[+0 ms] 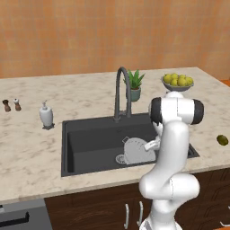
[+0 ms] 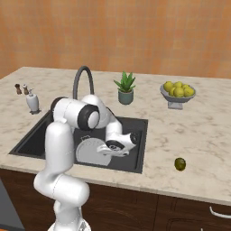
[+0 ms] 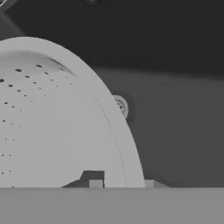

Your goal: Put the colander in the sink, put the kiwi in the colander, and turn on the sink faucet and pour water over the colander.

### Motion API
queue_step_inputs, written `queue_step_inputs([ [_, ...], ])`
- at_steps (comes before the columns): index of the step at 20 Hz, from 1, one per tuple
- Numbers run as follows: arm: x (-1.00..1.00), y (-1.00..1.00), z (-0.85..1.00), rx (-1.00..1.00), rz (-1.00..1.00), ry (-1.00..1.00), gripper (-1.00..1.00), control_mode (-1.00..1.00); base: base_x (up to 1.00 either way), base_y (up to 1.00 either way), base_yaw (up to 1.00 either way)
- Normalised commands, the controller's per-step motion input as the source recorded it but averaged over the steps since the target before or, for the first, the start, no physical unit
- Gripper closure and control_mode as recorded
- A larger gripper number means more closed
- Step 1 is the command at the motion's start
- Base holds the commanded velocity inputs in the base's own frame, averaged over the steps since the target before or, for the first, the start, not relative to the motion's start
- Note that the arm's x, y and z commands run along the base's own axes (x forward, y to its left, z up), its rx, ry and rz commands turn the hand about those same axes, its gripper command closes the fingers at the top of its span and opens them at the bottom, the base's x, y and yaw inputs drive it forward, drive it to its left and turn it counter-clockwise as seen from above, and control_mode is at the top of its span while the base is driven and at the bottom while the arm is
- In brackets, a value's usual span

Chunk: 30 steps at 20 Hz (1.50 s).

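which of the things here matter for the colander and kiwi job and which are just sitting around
For the job:
- colander, in the sink, its rim between the fingers
- kiwi, on the counter right of the sink
- sink
- faucet

Just lying about:
- soap bottle
- potted plant
- bowl of lemons
- two small shakers
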Motion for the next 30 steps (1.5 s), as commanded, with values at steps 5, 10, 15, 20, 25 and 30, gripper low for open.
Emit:
queue_step_inputs([
  [5, -0.02, 0.28, -0.08, 0.01, 0.00, -0.17, 1.00, -1.00, 0.00, 0.00, 0.00],
  [10, 0.13, 0.33, -0.01, 0.01, -0.04, -0.14, 1.00, -1.00, 0.00, 0.00, 0.00],
  [15, 0.11, 0.29, -0.02, 0.00, -0.12, -0.07, 1.00, -1.00, 0.00, 0.00, 0.00],
  [20, 0.00, 0.03, 0.00, 0.00, -0.15, -0.06, -1.00, -1.00, 0.00, 0.00, 0.00],
  [25, -0.15, -0.06, 0.00, 0.07, -0.11, -0.07, -1.00, -1.00, 0.00, 0.00, 0.00],
  [30, -0.21, -0.02, 0.19, 0.08, -0.09, -0.14, -1.00, -1.00, 0.00, 0.00, 0.00],
])
